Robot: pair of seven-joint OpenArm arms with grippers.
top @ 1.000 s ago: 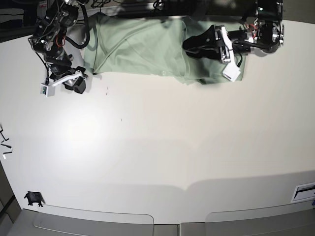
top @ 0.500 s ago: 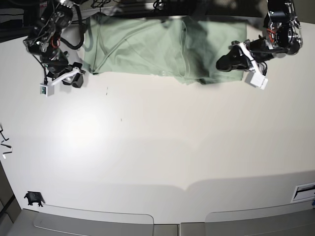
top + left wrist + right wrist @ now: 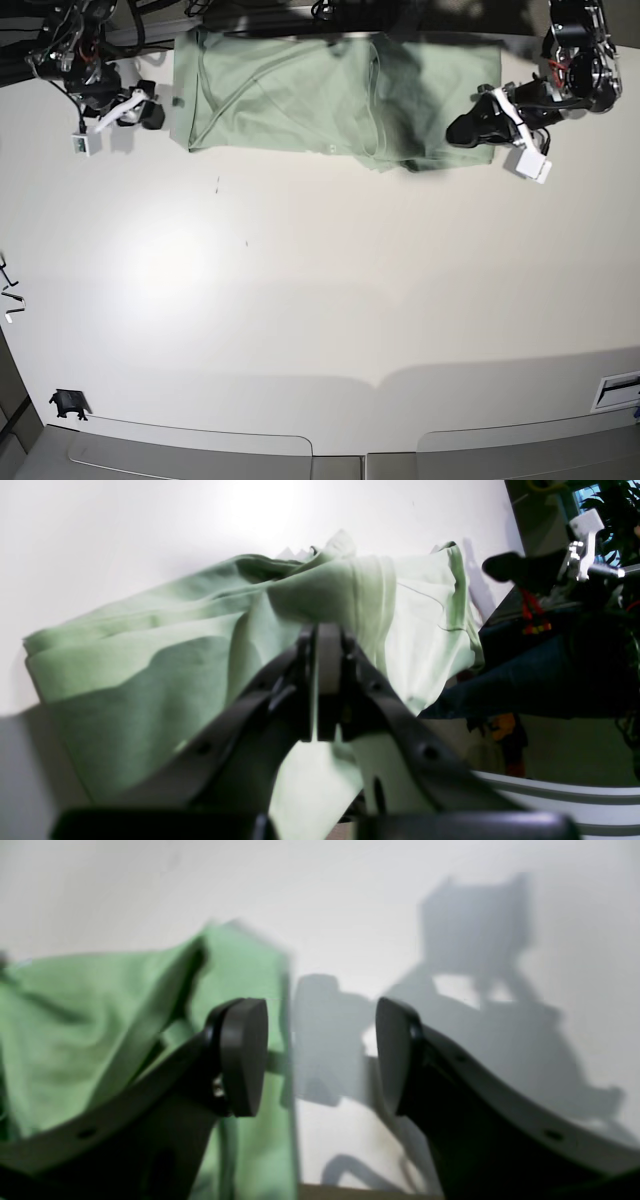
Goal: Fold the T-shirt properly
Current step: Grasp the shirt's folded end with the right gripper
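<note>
Count: one T-shirt, pale green, on one white table. Two arms, two grippers: left gripper at the shirt's edge on the base view's right, right gripper just off its other end. Also one small black clip-like item near the table's front corner; no other loose objects can be made out.

A broad white table fills the room (brightly lit); a leafy plant stands beyond it.
</note>
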